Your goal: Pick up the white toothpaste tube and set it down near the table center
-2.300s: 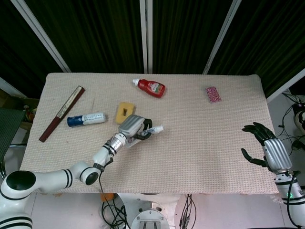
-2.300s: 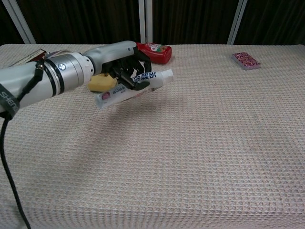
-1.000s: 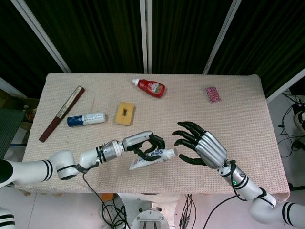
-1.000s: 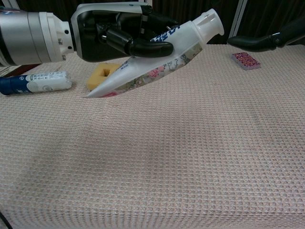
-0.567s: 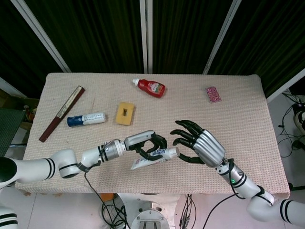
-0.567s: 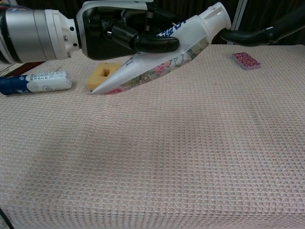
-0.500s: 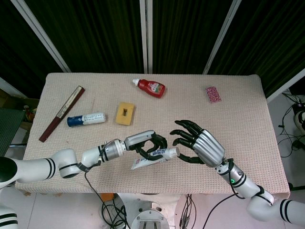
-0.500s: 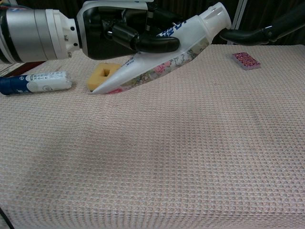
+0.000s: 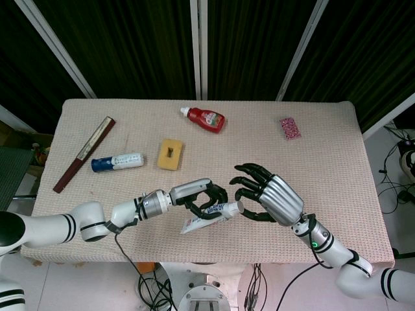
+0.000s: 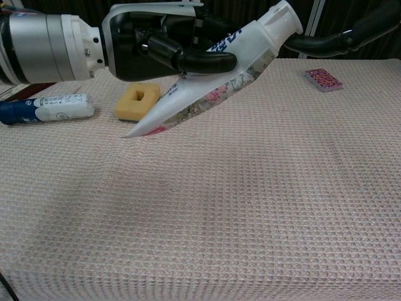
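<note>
My left hand (image 9: 198,194) grips the white toothpaste tube (image 9: 211,217) around its upper part and holds it in the air over the table's (image 9: 324,162) front middle. In the chest view the tube (image 10: 210,88) slants with its cap up to the right and its flat tail down to the left, clear of the cloth, under the left hand (image 10: 163,44). My right hand (image 9: 267,195) is open, its fingers spread and reaching toward the cap; its dark fingers (image 10: 338,41) end right beside the cap. Whether they touch it I cannot tell.
A yellow sponge (image 9: 170,154) lies behind the tube, and a white tube with a blue cap (image 9: 117,161) lies to its left. A red bottle (image 9: 206,119) is at the back, a pink packet (image 9: 290,127) at the back right, and a dark red stick (image 9: 84,153) at the far left.
The left hand carried the tube from beside the sponge up toward the front. The right hand swung in from the right edge. In the last half second the tube's tail dipped lower.
</note>
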